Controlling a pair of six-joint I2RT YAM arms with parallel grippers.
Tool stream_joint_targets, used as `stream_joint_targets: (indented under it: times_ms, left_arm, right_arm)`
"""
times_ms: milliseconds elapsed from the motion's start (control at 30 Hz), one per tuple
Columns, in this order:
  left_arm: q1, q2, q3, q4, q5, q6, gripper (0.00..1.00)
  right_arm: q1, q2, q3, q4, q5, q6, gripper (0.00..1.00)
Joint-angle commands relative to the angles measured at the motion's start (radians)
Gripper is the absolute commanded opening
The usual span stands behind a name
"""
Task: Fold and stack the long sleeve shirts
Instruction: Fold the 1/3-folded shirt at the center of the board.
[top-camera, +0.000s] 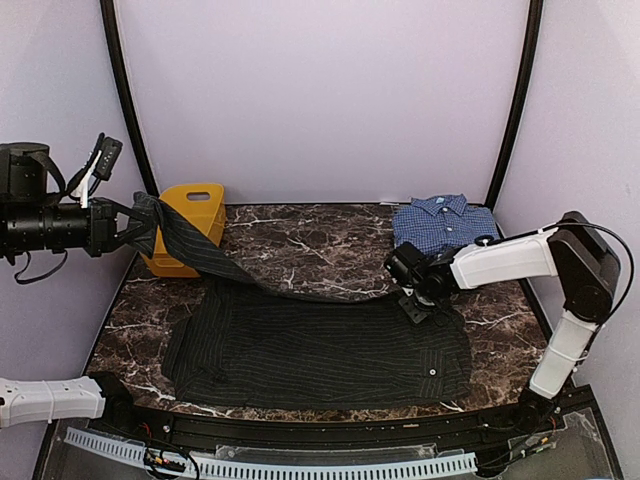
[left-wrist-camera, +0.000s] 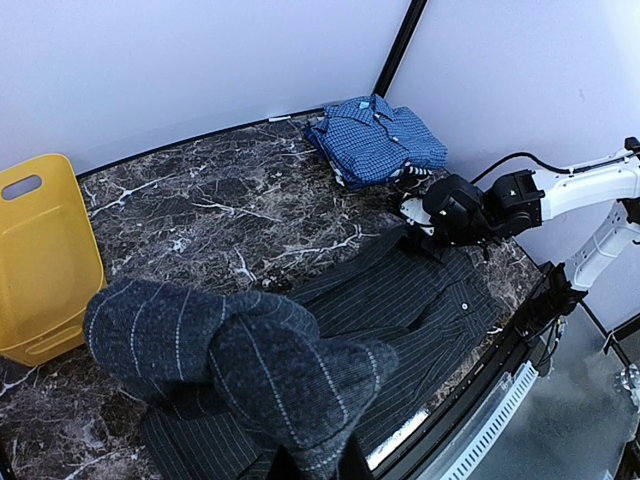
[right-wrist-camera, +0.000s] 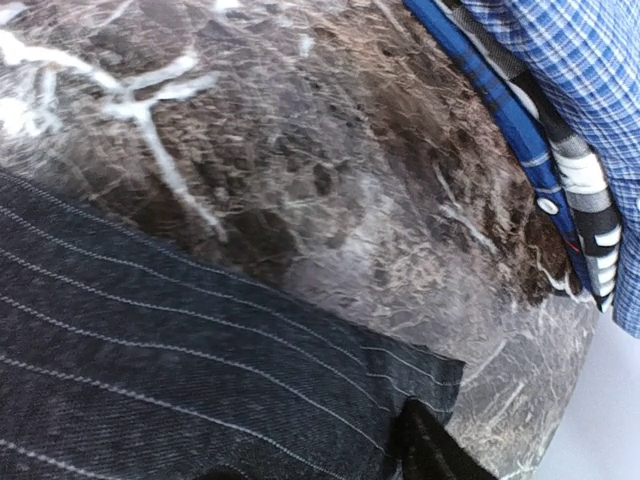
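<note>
Left end effector (top-camera: 128, 226) pinches black shirt (top-camera: 320, 345) sleeve.

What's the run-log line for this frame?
left end effector: shut on black shirt sleeve, raised | right end effector: at shirt's far right corner, grip unclear | blue shirt: folded, far right

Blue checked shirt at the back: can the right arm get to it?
Probably yes. The folded blue checked cloth shirt lies just behind the right gripper, with only bare marble tabletop between.

Bright, even diffuse light, soft shadows; left wrist view bows at edges (wide lens); right wrist sharp on black shirt (right-wrist-camera: 180, 370) and beyond
</note>
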Motion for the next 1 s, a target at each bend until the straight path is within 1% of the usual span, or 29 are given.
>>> stream_joint_targets:
  times_ms: [0, 200, 267, 333, 367, 400, 433, 633, 800, 867, 967]
  left_arm:
    - [-0.005, 0.005, 0.019, 0.01, -0.002, 0.018, 0.0]
    - [-0.005, 0.009, 0.014, 0.013, -0.008, 0.021, 0.0]
    - [-0.005, 0.01, 0.014, 0.013, -0.011, 0.021, 0.0]
    - [-0.005, 0.011, 0.017, 0.01, -0.015, 0.024, 0.0]
    - [-0.005, 0.012, 0.023, 0.006, -0.016, 0.024, 0.0]
    - [-0.005, 0.014, 0.026, 0.003, -0.02, 0.024, 0.0]
    - [-0.005, 0.014, 0.035, -0.003, -0.021, 0.024, 0.0]
    - [-0.005, 0.022, 0.088, -0.076, -0.036, 0.032, 0.0]
    - [-0.005, 0.014, 0.102, -0.142, -0.049, 0.012, 0.0]
    - [-0.005, 0.005, 0.094, -0.151, -0.048, -0.001, 0.0]
    - [-0.005, -0.008, 0.088, -0.159, -0.048, -0.028, 0.0]
  right_arm:
    - [0.006, -0.002, 0.032, 0.003, 0.087, -0.005, 0.49]
    - [0.006, -0.005, 0.049, -0.042, 0.093, -0.004, 0.29]
    - [0.006, -0.009, 0.055, -0.075, 0.09, 0.008, 0.2]
    - [0.006, -0.022, 0.057, -0.101, 0.084, 0.024, 0.12]
    - [0.006, -0.031, 0.057, -0.124, 0.08, 0.034, 0.06]
    - [0.006, -0.042, 0.058, -0.144, 0.076, 0.047, 0.02]
    - [0.006, -0.055, 0.058, -0.164, 0.069, 0.059, 0.0]
    - [0.016, -0.115, 0.061, -0.279, 0.023, 0.132, 0.0]
    - [0.046, -0.148, 0.032, -0.312, -0.005, 0.159, 0.03]
    - [0.069, -0.157, 0.032, -0.314, -0.017, 0.164, 0.05]
    - [0.101, -0.163, 0.039, -0.328, -0.019, 0.179, 0.06]
